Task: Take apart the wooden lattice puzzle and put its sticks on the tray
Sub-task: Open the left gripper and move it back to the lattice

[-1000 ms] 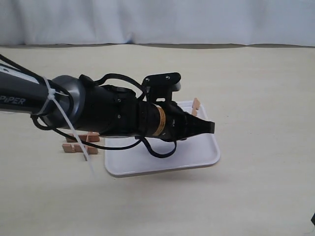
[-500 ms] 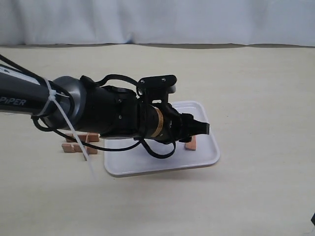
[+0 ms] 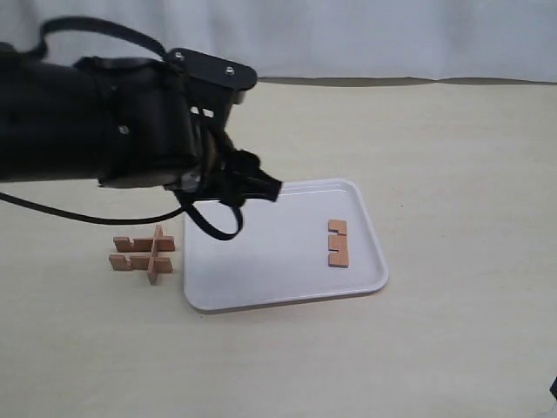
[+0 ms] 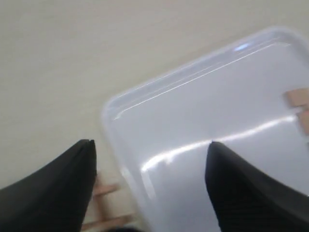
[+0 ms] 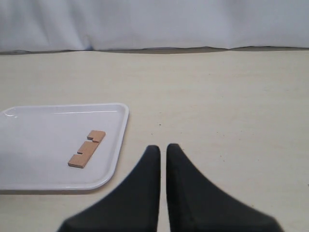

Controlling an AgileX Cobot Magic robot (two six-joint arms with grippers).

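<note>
One stick [image 3: 338, 243] lies on the tray [image 3: 261, 261]; left hand [image 4: 150, 144] gapes wide, empty, over its corner; right hand [image 5: 163, 146] narrow, empty; wooden lattice puzzle [image 3: 144, 254] sits just beside.

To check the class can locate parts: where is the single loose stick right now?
In the exterior view the stick lies flat inside the tray, near its right rim; the remaining puzzle sits on the table left of the tray.

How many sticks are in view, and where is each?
4. One stick lies on the tray, near its right side. Three are interlocked on the table left of the tray: two parallel sticks and one crossing stick. None appears hidden.
</note>
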